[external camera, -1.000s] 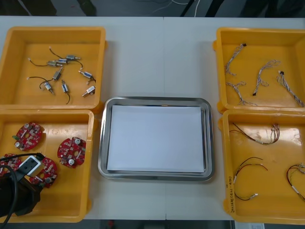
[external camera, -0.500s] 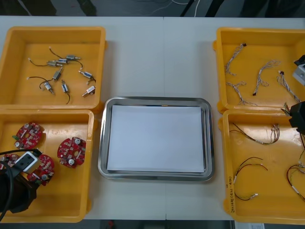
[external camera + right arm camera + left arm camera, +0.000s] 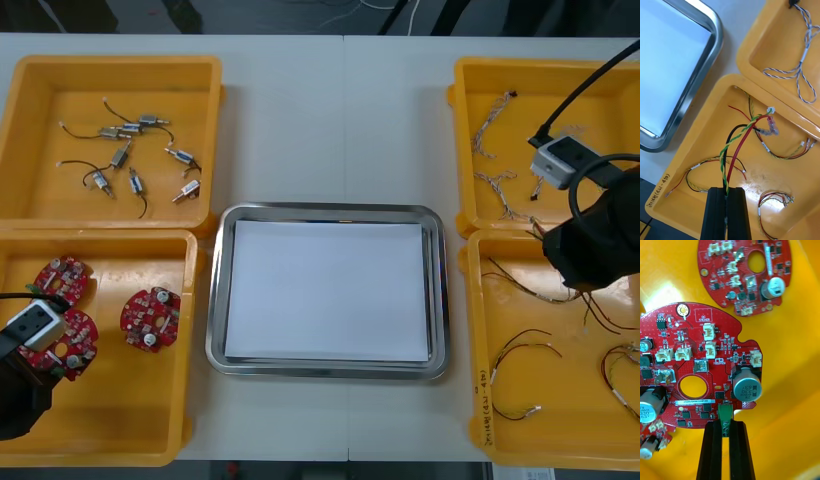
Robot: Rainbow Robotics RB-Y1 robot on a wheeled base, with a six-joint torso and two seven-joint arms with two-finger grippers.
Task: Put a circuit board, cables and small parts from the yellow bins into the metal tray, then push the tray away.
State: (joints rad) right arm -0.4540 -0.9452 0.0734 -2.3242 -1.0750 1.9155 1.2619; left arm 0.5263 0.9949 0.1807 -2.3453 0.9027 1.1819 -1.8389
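Observation:
My left gripper [image 3: 725, 437] is shut on a small green tab at the edge of a round red circuit board [image 3: 696, 367]; a second board [image 3: 745, 270] lies beyond it on the bin floor. In the front view that held board [image 3: 62, 340] is in the near left yellow bin [image 3: 185, 400], beside two other boards [image 3: 150, 318]. My right gripper [image 3: 726, 198] is shut on a red and yellow cable [image 3: 747, 129], whose strands rise from the fingers above the near right bin [image 3: 715, 112]. The metal tray [image 3: 437, 300], white inside, lies between the bins.
Small metal parts [image 3: 130, 150] lie in the far left bin. Blue and white twisted cables [image 3: 500, 190] lie in the far right bin, and several red and yellow cables [image 3: 525, 345] in the near right bin. The right arm [image 3: 600, 235] hangs over both right bins.
The left arm has risen a little over the near left bin, taking a board with it. The right arm has come in from the right edge over the cable bins.

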